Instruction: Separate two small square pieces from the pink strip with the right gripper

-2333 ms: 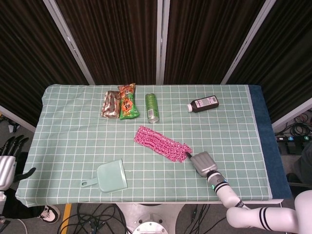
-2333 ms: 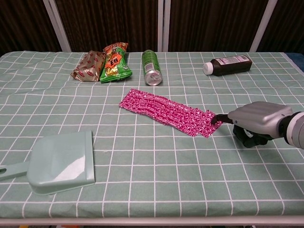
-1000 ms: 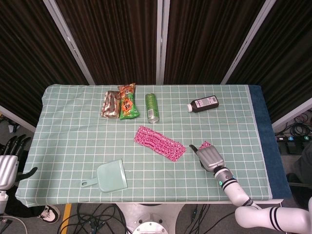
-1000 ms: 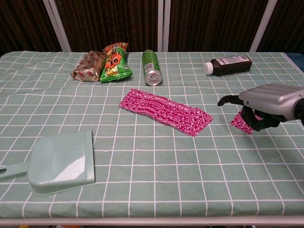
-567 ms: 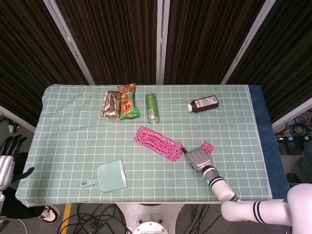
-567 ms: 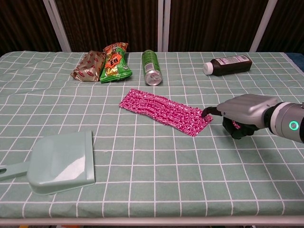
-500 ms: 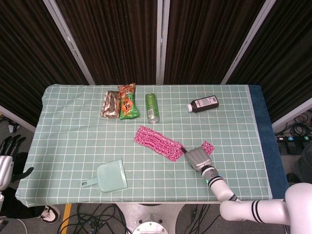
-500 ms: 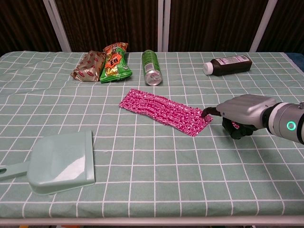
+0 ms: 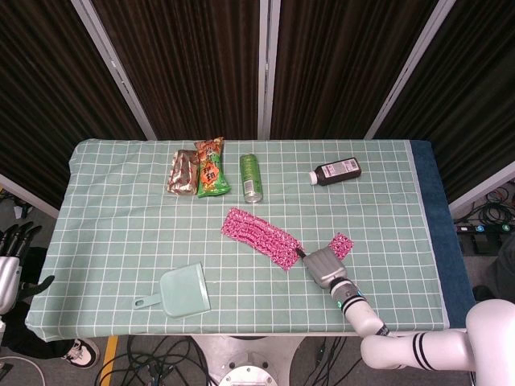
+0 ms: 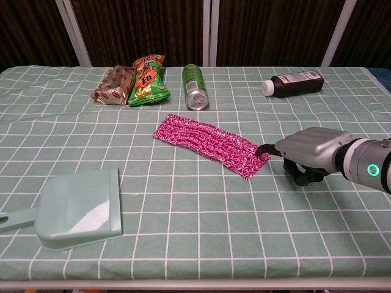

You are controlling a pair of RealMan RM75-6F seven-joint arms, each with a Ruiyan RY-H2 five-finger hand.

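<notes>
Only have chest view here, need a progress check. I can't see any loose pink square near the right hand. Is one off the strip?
Observer: Yes. Head view shows one pink square lying flat on the cloth just behind the right hand, which blocks it from your camera.
Operator: Clear of the strip?
Observer: Yes, it lies apart from the pink strip, with the hand between the two. I see only that one loose square.
Operator: Left hand anywhere?
Observer: The left hand is off the table's left edge, above cloth level, fingers apart and holding nothing.
</notes>
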